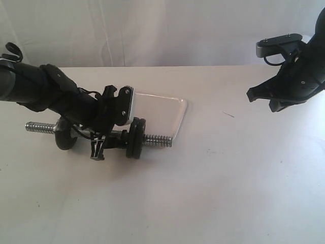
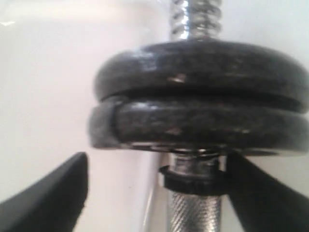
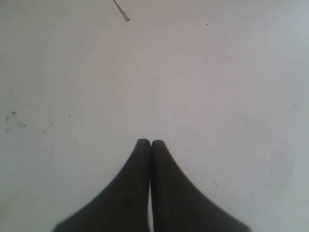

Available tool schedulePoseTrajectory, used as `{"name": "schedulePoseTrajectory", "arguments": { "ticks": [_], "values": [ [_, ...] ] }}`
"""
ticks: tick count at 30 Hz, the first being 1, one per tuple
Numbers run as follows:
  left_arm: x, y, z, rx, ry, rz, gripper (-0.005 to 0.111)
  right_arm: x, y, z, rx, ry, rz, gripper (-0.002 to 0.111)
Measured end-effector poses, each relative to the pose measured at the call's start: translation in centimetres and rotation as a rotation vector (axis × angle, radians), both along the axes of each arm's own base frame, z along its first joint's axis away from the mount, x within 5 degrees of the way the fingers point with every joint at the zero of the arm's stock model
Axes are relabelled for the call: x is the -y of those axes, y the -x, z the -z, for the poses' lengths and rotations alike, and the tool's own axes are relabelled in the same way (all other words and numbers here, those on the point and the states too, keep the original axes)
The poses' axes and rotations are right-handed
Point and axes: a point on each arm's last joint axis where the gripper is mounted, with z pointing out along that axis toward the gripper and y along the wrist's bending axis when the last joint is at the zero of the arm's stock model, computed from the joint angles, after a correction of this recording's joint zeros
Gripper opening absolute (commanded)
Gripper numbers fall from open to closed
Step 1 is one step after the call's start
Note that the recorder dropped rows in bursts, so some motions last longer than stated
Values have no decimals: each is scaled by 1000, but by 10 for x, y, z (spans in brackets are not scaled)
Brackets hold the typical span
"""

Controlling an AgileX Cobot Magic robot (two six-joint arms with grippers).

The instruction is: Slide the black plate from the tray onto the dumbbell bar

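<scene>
Left hand (image 2: 157, 162) is released: its two dark fingers (image 2: 53, 198) stand wide apart, one on each side of the dumbbell bar (image 2: 195, 212), and they grasp nothing. One finger is clearly apart from the bar. The other comes very close to the black collar (image 2: 193, 181) on the bar, and I cannot tell if it touches it.

The black plate (image 2: 203, 67) is on the dumbbell bar, not in the tray. It sits pressed against a second black disc (image 2: 203, 123), which is on the side of the bar's middle. On the other side of the plate the coarse threaded end (image 2: 195, 19) of the bar sticks out free.

The bar lies flat on the white bench (image 1: 228, 178). The cream tray (image 1: 175, 109) is just beside the bar, on its far side in the exterior view, and the left arm hides a part of it.

The right hand (image 3: 150, 142) is clenched, with both fingertips pressed together and nothing between them. It hangs over bare bench, well apart from the bar, on the side of the threaded end.
</scene>
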Motion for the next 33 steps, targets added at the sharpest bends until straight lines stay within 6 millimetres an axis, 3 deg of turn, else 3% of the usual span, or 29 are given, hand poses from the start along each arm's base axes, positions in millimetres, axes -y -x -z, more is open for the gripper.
{"name": "schedulePoseTrajectory", "arguments": {
  "ticks": [16, 22, 31, 33],
  "values": [
    [-1, -5, -9, 35, 38, -64, 105, 0, 0, 0, 0, -1, 0, 0],
    [-3, 3, -21, 20, 15, -20, 105, 0, 0, 0, 2, -1, 0, 0],
    [-27, 16, -25, -114, -228, -110, 105, 0, 0, 0, 2, -1, 0, 0],
    [-30, 20, -32, -127, -240, -142, 97, 0, 0, 0, 2, -1, 0, 0]
  ]
}}
